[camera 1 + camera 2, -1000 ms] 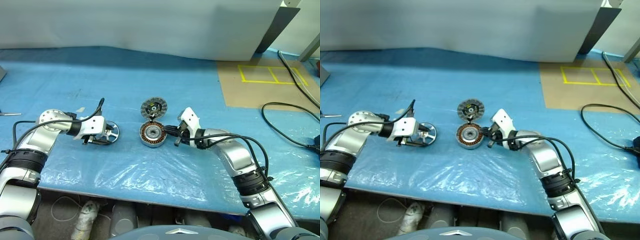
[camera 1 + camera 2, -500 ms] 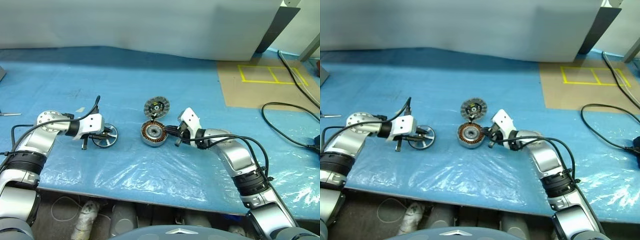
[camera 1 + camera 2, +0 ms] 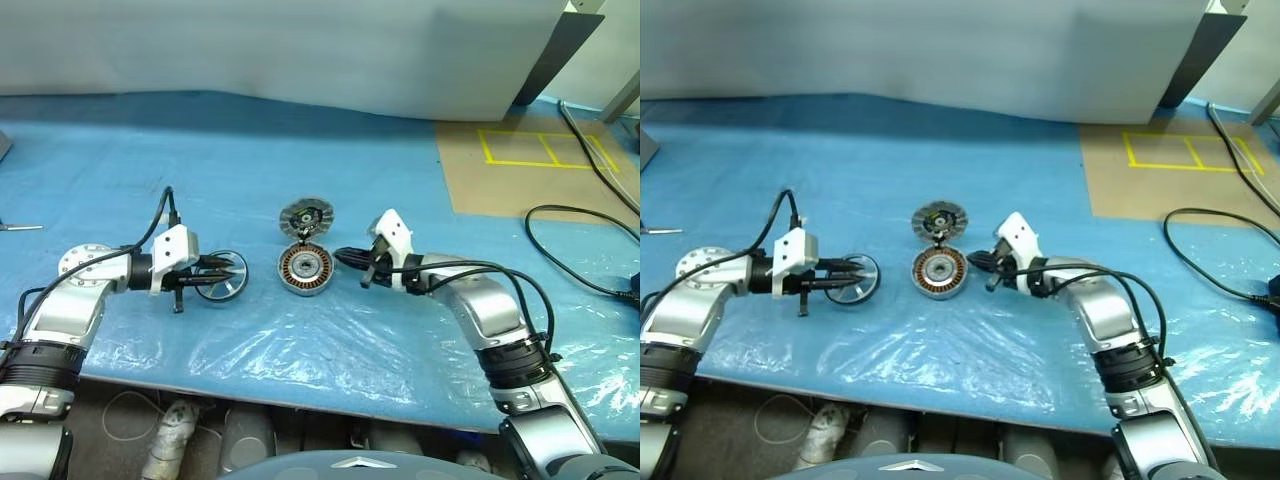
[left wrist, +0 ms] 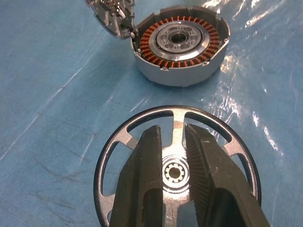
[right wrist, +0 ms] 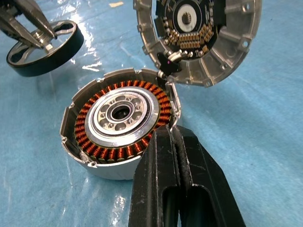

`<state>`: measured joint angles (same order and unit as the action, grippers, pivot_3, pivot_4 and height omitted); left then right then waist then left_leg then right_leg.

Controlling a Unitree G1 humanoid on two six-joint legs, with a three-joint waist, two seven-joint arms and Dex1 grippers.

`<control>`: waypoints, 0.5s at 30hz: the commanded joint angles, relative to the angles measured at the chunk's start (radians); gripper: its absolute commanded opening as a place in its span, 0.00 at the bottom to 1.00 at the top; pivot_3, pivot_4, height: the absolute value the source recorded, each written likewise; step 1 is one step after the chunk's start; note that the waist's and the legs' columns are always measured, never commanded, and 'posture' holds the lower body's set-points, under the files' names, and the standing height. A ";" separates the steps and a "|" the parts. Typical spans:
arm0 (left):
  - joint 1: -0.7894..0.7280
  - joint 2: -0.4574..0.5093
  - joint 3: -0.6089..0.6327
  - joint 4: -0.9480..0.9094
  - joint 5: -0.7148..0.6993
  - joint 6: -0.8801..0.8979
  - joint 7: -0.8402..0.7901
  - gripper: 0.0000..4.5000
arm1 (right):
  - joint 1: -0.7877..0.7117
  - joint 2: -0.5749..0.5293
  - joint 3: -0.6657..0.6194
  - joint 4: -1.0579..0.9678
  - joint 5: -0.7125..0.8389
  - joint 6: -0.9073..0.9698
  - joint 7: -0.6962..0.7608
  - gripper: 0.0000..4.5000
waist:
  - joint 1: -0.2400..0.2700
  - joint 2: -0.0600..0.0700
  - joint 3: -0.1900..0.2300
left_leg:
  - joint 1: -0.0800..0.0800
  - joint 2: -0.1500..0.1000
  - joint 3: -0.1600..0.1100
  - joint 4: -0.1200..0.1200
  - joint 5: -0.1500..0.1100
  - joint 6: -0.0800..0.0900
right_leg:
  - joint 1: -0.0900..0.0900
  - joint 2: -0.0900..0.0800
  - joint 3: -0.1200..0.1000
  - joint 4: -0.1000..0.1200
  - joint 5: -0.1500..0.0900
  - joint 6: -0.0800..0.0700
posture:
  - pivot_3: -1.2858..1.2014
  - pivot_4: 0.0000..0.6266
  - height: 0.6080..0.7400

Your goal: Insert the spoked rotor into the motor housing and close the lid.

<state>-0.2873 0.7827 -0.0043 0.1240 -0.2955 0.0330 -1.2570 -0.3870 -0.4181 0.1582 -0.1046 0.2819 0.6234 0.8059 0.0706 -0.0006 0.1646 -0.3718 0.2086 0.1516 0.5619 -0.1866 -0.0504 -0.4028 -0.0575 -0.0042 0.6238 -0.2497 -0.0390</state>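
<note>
The left gripper is clamped on just the central hub of the black-rimmed, silver spoked rotor, so the wheel could pivot or slip out and reach the round silver motor housing with its copper windings tilted, jamming on the rim. The clenched, empty right gripper sits at the housing's right wall and could nudge it; behind, the flat grey ribbed lid leans against the housing's far edge, on the blue plastic-covered table.

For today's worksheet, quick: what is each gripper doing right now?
Left gripper: closed on the hub of the spoked rotor.
Right gripper: closed, holding nothing, tips at the rim of the motor housing.
</note>
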 commanded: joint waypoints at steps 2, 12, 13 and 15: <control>0.001 -0.045 0.032 -0.153 -0.091 0.098 0.065 0.09 | 0.005 -0.031 -0.054 -0.079 0.053 0.031 0.006 0.00 | 0.002 0.000 0.000 | 0.000 0.000 0.000 0.000 0.000 0.000 | 0.000 0.000 0.000 0.000 -0.001 -0.002 | 0.52 0.24 1.00; -0.054 -0.245 -0.055 -0.194 -0.117 0.202 0.172 0.09 | 0.055 -0.032 -0.057 -0.155 0.068 0.077 -0.062 0.00 | -0.002 0.000 0.000 | 0.001 0.000 0.000 0.000 0.000 0.000 | 0.000 0.001 0.001 0.000 0.001 0.002 | 0.52 0.24 1.00; -0.064 -0.260 -0.057 -0.180 -0.115 0.203 0.184 0.09 | 0.061 -0.034 -0.055 -0.160 0.065 0.078 -0.068 0.00 | -0.002 0.000 0.000 | 0.001 0.000 0.000 0.000 0.000 0.000 | 0.000 0.001 0.001 0.000 0.001 0.002 | 0.52 0.24 1.00; -0.080 -0.286 -0.062 -0.151 -0.101 0.189 0.202 0.09 | 0.070 -0.036 -0.053 -0.166 0.060 0.079 -0.079 0.00 | -0.001 0.000 0.000 | 0.001 -0.001 0.000 0.000 0.000 0.000 | 0.000 0.000 0.001 0.000 0.001 0.002 | 0.52 0.24 1.00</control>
<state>-0.3454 0.5036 -0.0736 -0.0328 -0.4000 0.2386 -1.0727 -0.3244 -0.4523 0.1182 -0.2217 0.3316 0.7047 0.7368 0.0701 -0.0005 0.1647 -0.3713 0.2079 0.1516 0.5622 -0.1865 -0.0503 -0.4023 -0.0571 -0.0028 0.6235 -0.2487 -0.0371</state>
